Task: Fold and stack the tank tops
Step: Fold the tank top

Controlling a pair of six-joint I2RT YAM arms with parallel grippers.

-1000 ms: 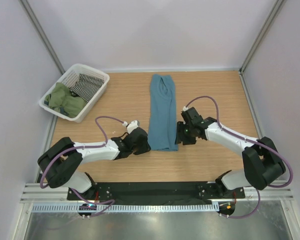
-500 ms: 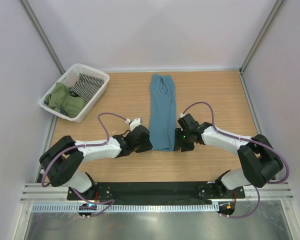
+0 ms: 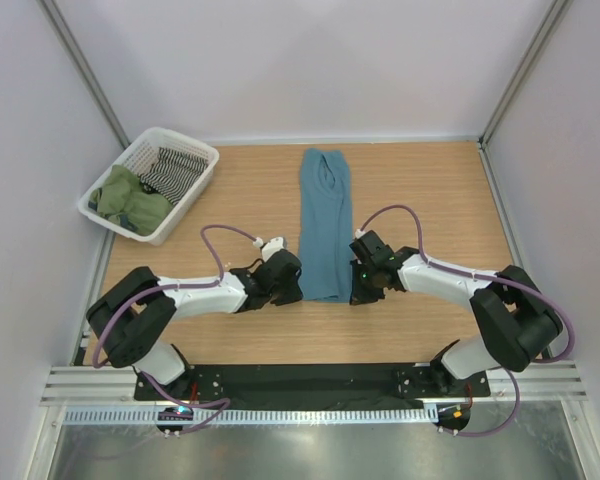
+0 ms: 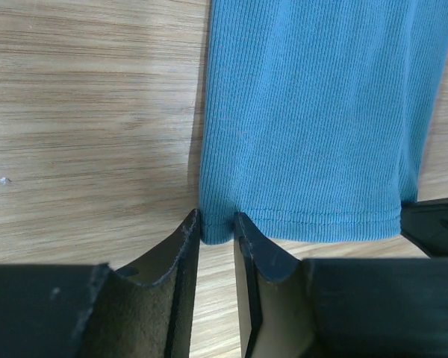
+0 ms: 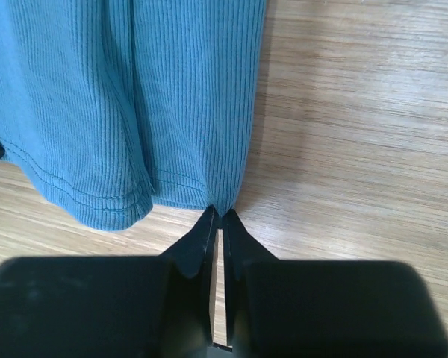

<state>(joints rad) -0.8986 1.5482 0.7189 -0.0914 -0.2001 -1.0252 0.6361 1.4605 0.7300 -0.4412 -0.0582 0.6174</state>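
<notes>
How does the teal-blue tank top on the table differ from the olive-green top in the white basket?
The teal-blue ribbed tank top lies flat on the wooden table, folded into a long narrow strip; the olive-green cloth top sits crumpled in the white plastic basket. The left gripper and right gripper pinch the teal-blue one's near hem corners; no gripper is near the olive-green one. Both are soft cloth.
</notes>
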